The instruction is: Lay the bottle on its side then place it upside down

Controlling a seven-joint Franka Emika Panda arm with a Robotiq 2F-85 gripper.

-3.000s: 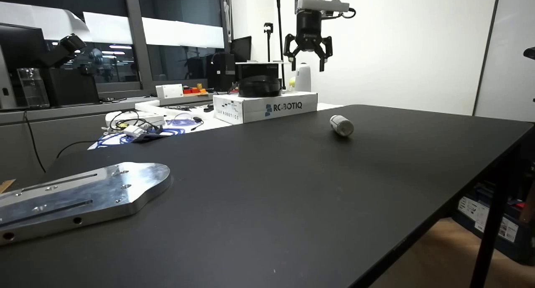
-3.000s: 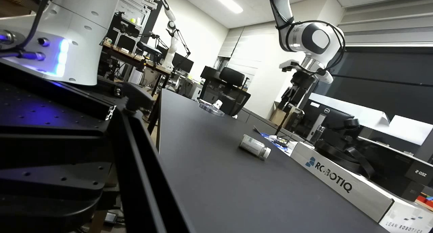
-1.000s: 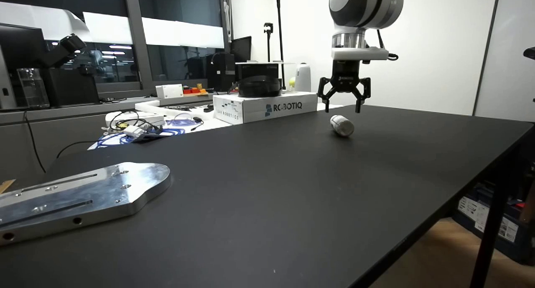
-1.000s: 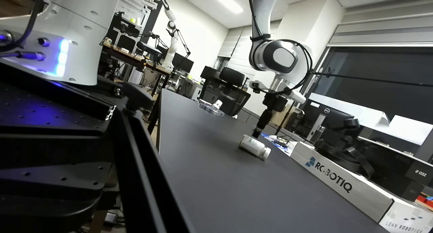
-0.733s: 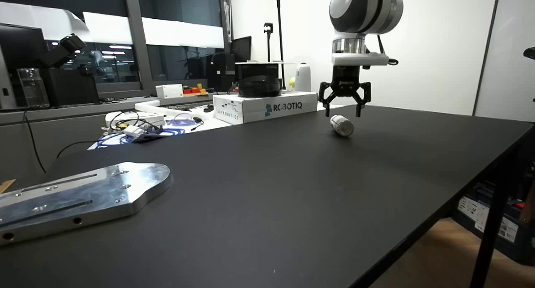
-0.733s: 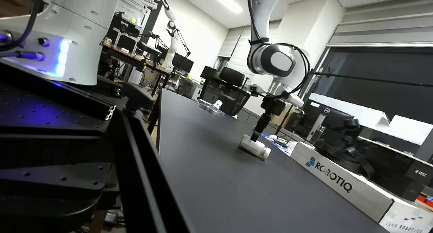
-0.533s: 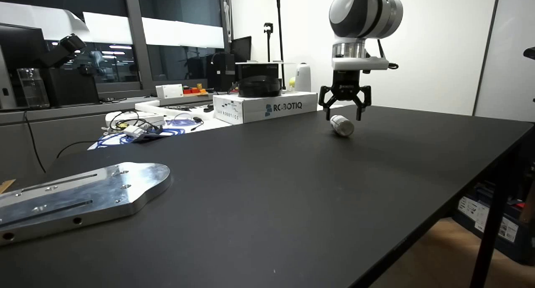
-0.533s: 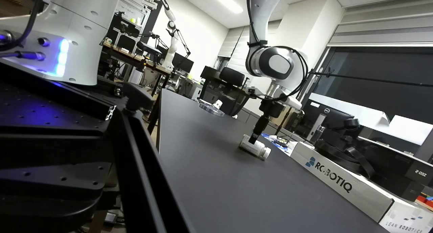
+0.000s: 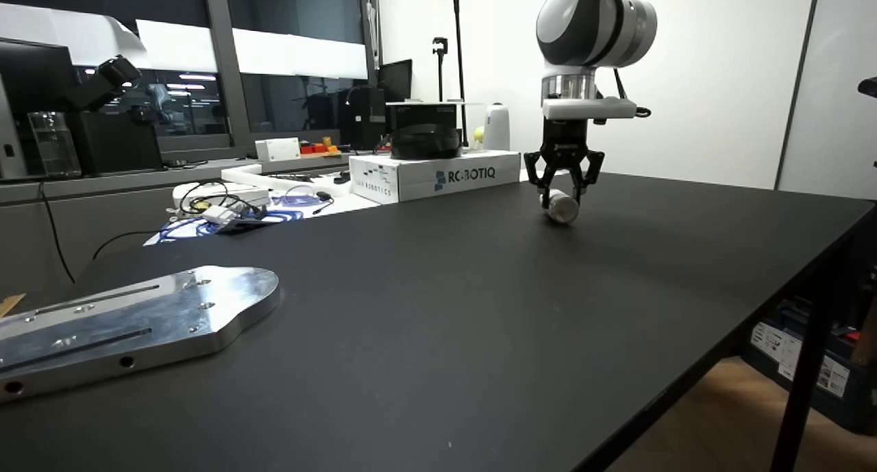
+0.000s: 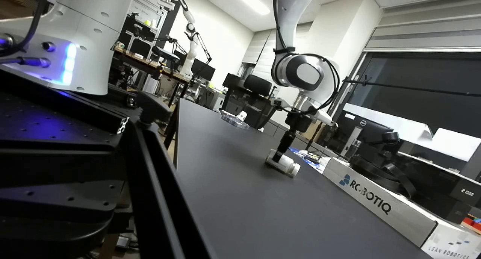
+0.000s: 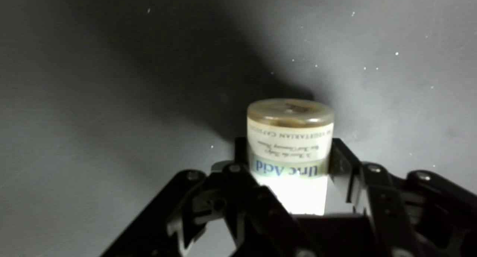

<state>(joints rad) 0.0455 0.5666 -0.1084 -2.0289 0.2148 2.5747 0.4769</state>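
Note:
The bottle (image 9: pixel 564 209) lies on its side on the black table, its base towards the camera in that exterior view. Its white cap (image 10: pixel 295 170) points towards the long box. From above, my gripper (image 9: pixel 562 201) reaches down and is shut on the bottle's body, nearer the base than the cap. In the wrist view a finger presses on either side of the bottle (image 11: pixel 290 145), whose label reads upside down. Glare whitens the label's lower part there, and the cap end is hidden behind the gripper. The bottle still rests on the tabletop.
A silver metal plate (image 9: pixel 205 307) lies on the table (image 9: pixel 411 335). Beyond the table's far side stands a long white box (image 9: pixel 466 176) with a black object on top, beside cables (image 9: pixel 226 212). The table's near edge (image 9: pixel 685 383) drops to the floor.
Over the last seconds my gripper has come down over the lying bottle. Within the last half second its fingers have closed from wide apart onto the bottle, which has hardly shifted.

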